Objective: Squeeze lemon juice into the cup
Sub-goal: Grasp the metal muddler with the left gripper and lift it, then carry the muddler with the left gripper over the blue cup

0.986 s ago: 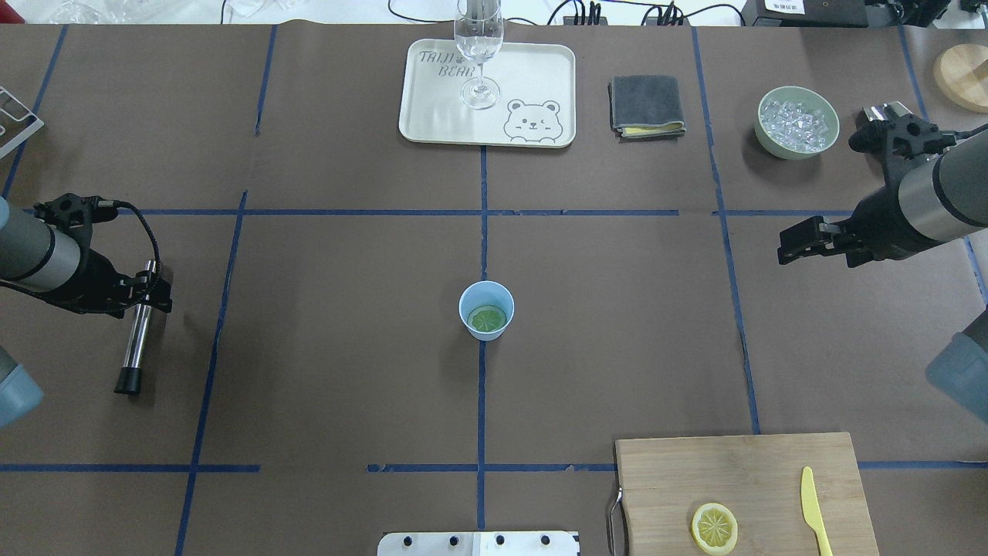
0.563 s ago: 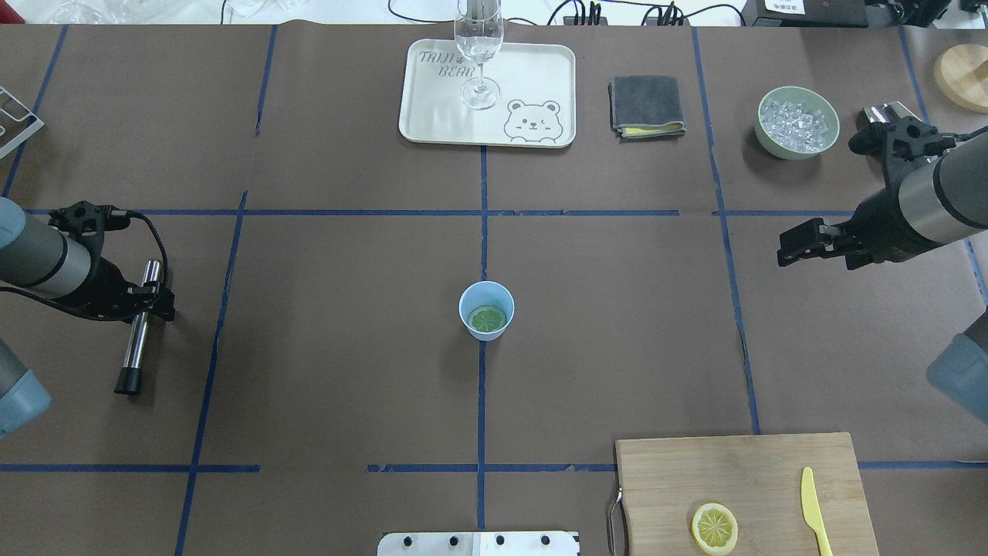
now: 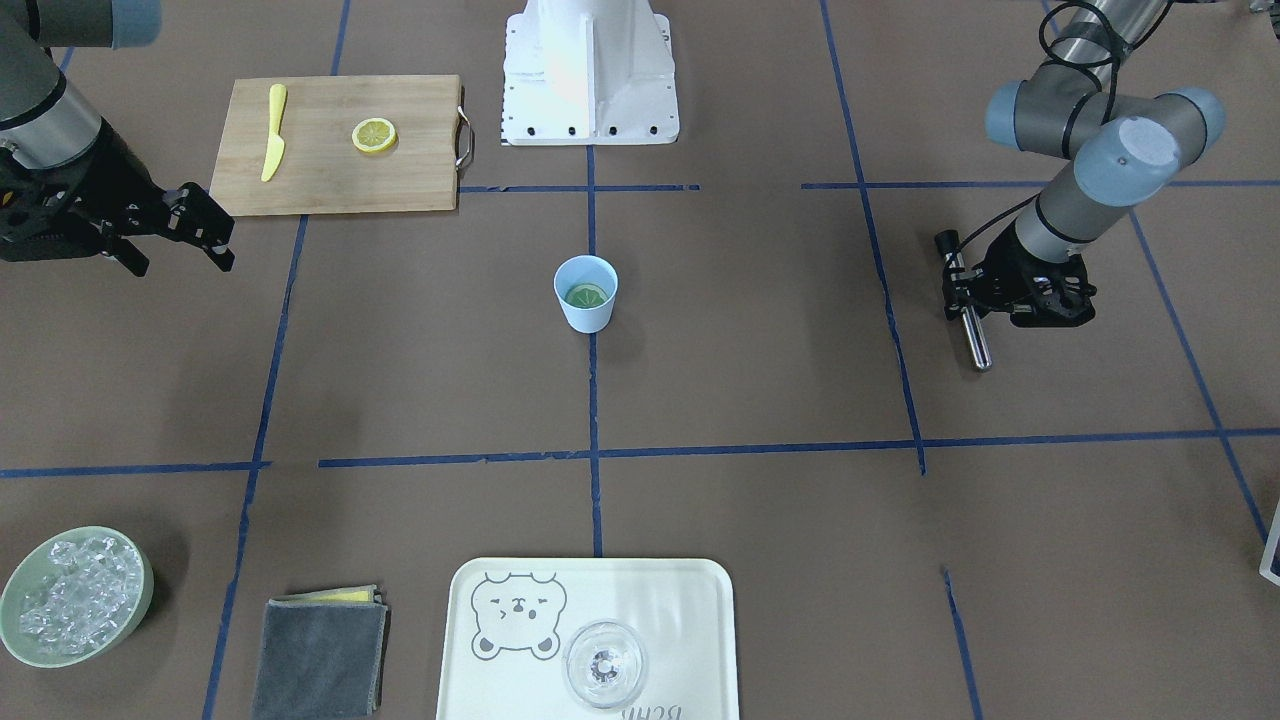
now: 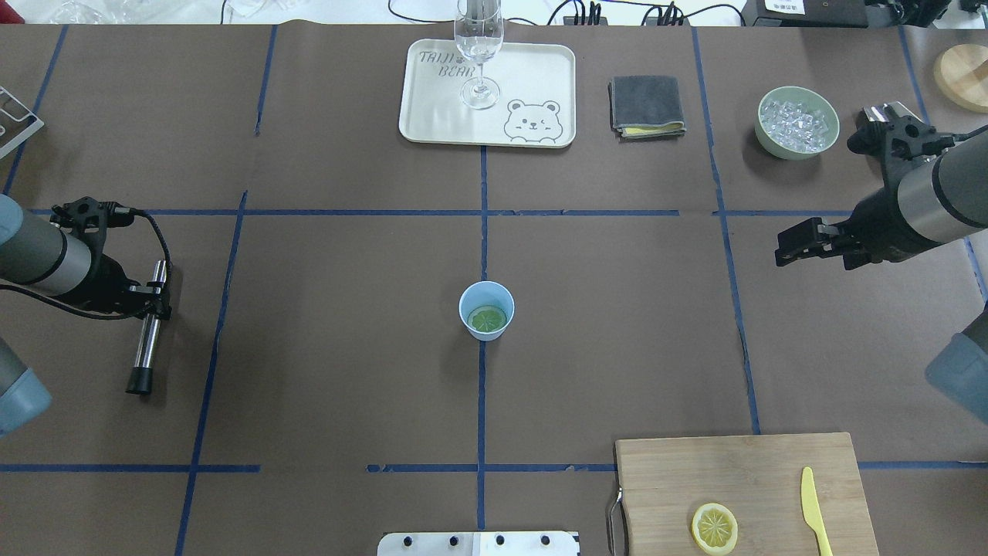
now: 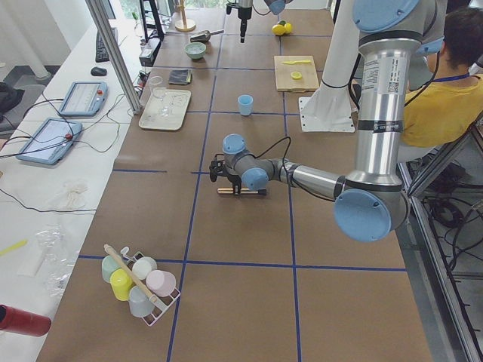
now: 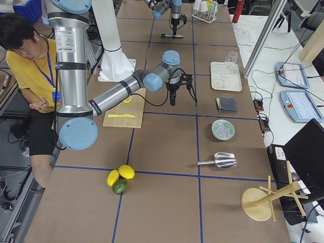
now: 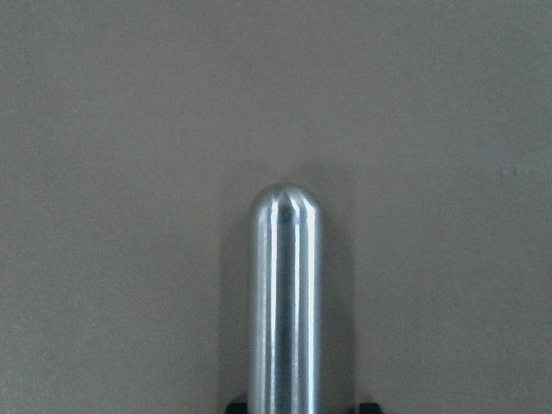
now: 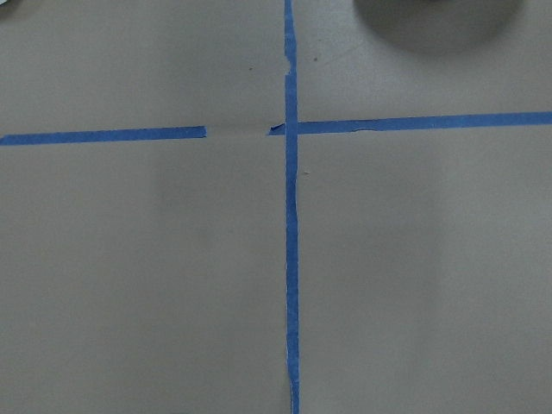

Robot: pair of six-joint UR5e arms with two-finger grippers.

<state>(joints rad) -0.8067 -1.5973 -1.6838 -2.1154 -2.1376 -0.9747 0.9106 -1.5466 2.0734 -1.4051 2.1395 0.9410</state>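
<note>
The left tool (image 4: 154, 297) is closing around a steel rod with a black tip (image 4: 143, 351), low near the worktop's left edge. The right tool (image 4: 786, 247) hangs spread and empty toward the right edge. A thin green lemon slice (image 4: 488, 319) lies inside the small light-blue plastic cup (image 4: 465, 303) mid-worktop, so probably only pressing remains. The worktop (image 4: 347, 347) is brown paper gridded with blue tape (image 4: 481, 401); a yellow-shirted operator (image 5: 445, 98) sits beside it.

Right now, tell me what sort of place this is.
Probably a robotics lab: a table gridded with blue tape, a large robot arm beside a seated operator, and a control tablet on the side bench.
</note>
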